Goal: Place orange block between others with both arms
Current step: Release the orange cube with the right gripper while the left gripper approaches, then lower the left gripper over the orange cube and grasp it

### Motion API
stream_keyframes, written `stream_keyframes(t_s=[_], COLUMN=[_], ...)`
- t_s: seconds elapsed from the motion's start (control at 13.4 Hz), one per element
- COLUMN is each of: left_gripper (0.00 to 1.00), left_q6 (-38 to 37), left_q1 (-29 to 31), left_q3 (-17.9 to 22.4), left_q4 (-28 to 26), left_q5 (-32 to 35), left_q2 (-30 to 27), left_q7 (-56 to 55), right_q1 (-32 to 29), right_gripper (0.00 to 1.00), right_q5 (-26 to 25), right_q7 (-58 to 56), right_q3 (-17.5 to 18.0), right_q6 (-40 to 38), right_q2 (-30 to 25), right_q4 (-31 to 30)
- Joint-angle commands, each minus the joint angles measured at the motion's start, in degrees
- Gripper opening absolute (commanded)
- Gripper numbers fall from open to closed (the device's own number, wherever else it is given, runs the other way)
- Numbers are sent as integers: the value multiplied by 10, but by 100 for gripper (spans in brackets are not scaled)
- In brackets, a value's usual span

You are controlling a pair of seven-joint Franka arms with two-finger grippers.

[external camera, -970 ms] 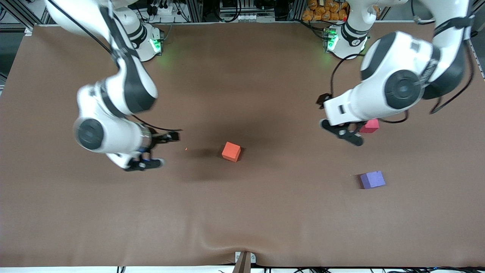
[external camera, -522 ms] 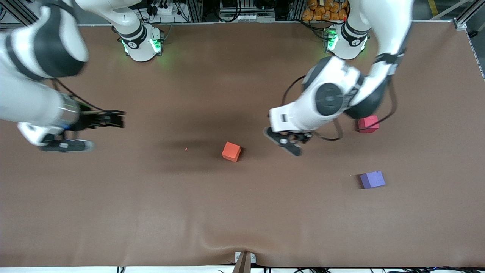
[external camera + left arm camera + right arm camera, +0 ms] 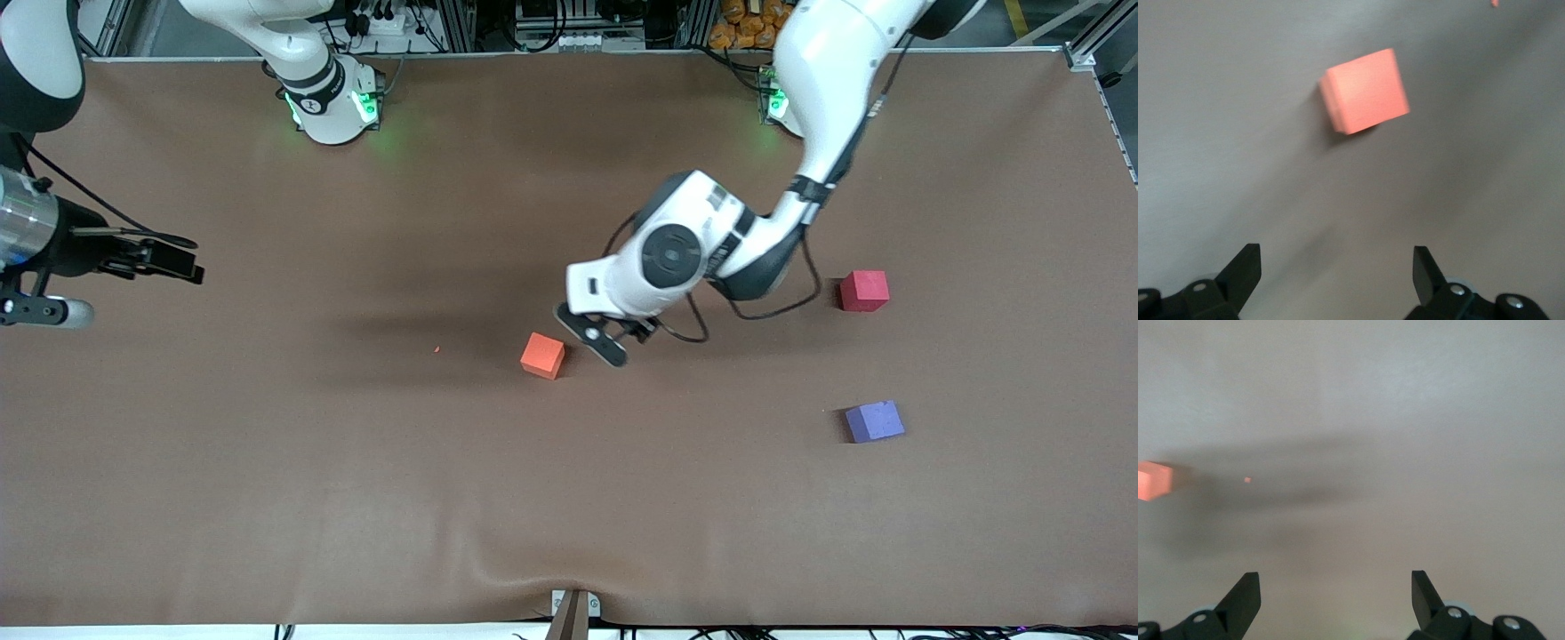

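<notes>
The orange block point(image 3: 542, 356) lies on the brown table near its middle and also shows in the left wrist view point(image 3: 1365, 90). My left gripper point(image 3: 606, 338) hangs open and empty over the cloth just beside the orange block, toward the left arm's end; its fingers point(image 3: 1245, 267) stand wide apart. The red-pink cube point(image 3: 864, 291) and the purple cube point(image 3: 875, 421) lie apart toward the left arm's end, the purple one nearer the front camera. My right gripper point(image 3: 155, 270) is open and empty over the table's edge at the right arm's end; its view catches the orange block point(image 3: 1153, 481) at the border.
A tiny orange crumb point(image 3: 436, 349) lies on the cloth beside the orange block, toward the right arm's end. The brown cloth point(image 3: 569, 498) has a wrinkle near the front edge. Cables and boxes stand past the table by the bases.
The left arm has swung from over the red-pink cube to just beside the orange block. The right arm has pulled away toward its own end of the table. No block has moved.
</notes>
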Motion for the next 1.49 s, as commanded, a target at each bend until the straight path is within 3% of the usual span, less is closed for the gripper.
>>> stream_keyframes(t_s=[0.0, 0.3, 0.67, 0.9, 1.12, 1.42], left_gripper=[100, 100, 100, 100, 100, 100], left_q6=[25, 88, 192, 200, 202, 224], left_q1=[-34, -75, -116, -121, -121, -121], left_q3=[8, 8, 41, 48, 48, 47], left_q4=[14, 18, 18, 17, 17, 17], left_q5=[29, 93, 100, 126, 197, 205], left_q2=[16, 46, 74, 74, 83, 92], left_q7=[-59, -159, -192, -192, -195, -195], right_q1=[-24, -22, -24, -20, -17, -24], right_gripper=[100, 100, 100, 100, 100, 100], right_q5=[-25, -25, -23, -23, -22, -24], right_q7=[-52, -53, -48, -47, -46, -48], right_q3=[3, -8, -7, -6, -4, -4], right_q6=[2, 0, -30, -30, -28, -27], right_q2=[-19, -24, -35, -33, -30, -23], right_q4=[-19, -16, -16, -7, -7, -8])
